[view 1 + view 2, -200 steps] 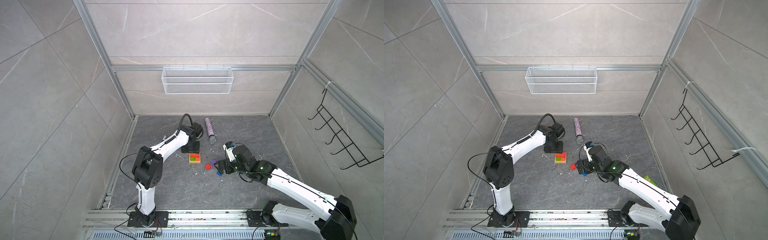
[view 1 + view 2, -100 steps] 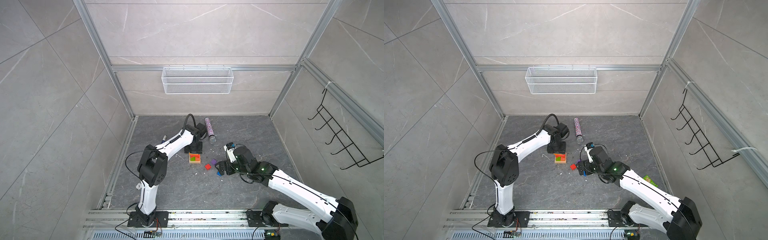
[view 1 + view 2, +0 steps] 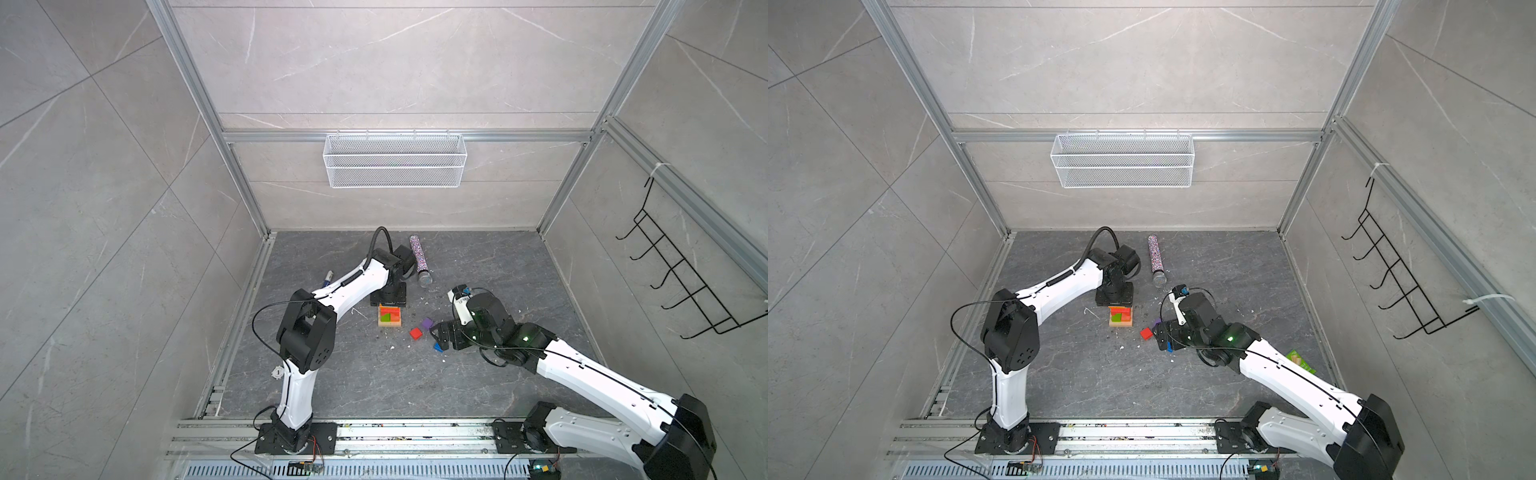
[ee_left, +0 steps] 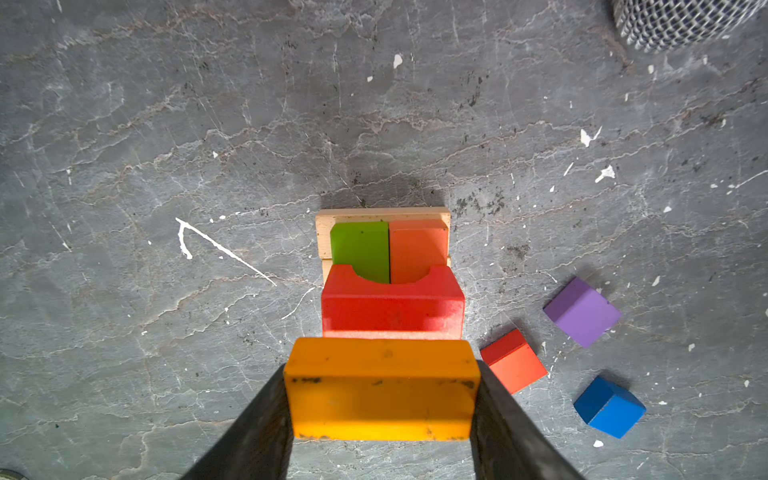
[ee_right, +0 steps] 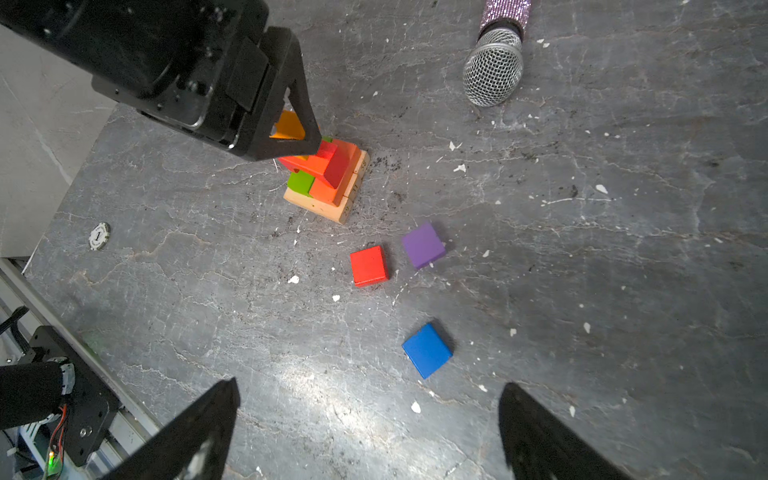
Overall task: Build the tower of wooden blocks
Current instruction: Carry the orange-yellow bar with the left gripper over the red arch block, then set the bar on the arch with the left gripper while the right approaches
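Oblong [image 4: 382, 388] of scuffed orange wood sits clamped in left tool [image 4: 381, 368]; right tool [image 5: 369, 385] gapes near blue cube [image 5: 427, 350].

I see a dark grey, stone-patterned tabletop [image 3: 374, 386], scuffed and strewn with white flecks [image 4: 604, 173]. Just below the middle of both top views, the tower [image 3: 390, 319] stands on it by its tan base. To the tower's lower right lie a red cube [image 3: 415, 333], a purple cube [image 3: 427, 323] and a blue cube [image 3: 438, 347], none touching. A glittery microphone [image 3: 419, 259] lies further up. A marker pen [image 3: 328, 277] lies at centre left, a white token [image 5: 99, 236] at the tower's lower left, and a green packet [image 3: 1300, 360] to the right.
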